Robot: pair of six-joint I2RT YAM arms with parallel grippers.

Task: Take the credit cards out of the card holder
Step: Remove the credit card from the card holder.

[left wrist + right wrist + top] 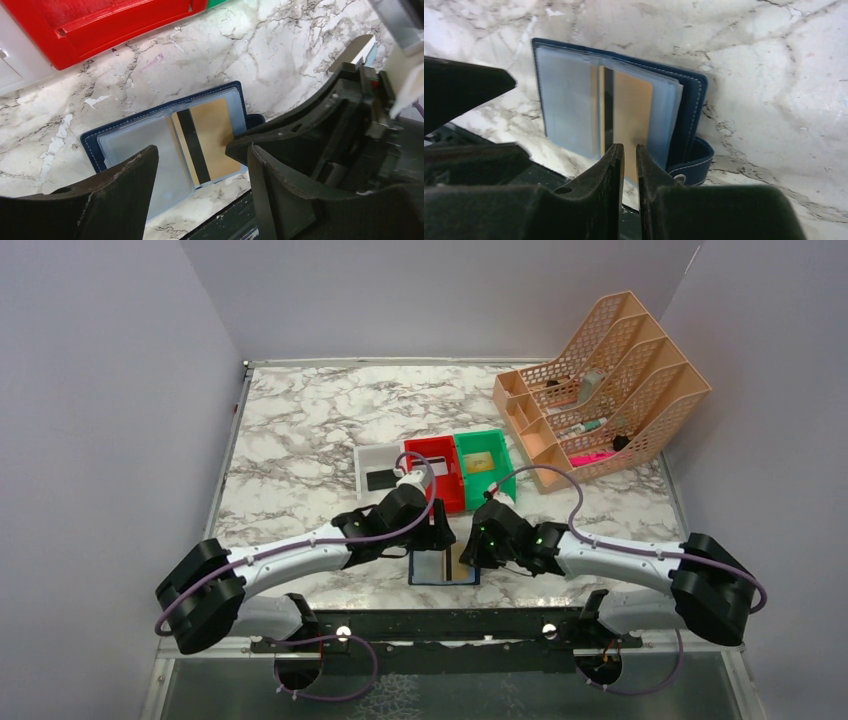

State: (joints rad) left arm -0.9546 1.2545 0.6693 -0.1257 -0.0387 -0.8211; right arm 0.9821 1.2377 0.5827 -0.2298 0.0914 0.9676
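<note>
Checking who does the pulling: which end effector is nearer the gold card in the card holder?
Right. The right end effector has its tips at the edge of the gold card; the left end effector hovers open above the card holder.

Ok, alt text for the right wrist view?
An open navy-blue folding card holder lies on the marble table, a gold plastic card in its clear sleeve. Jaws of the right gripper, nearly closed, sit at the card's near edge.
</note>
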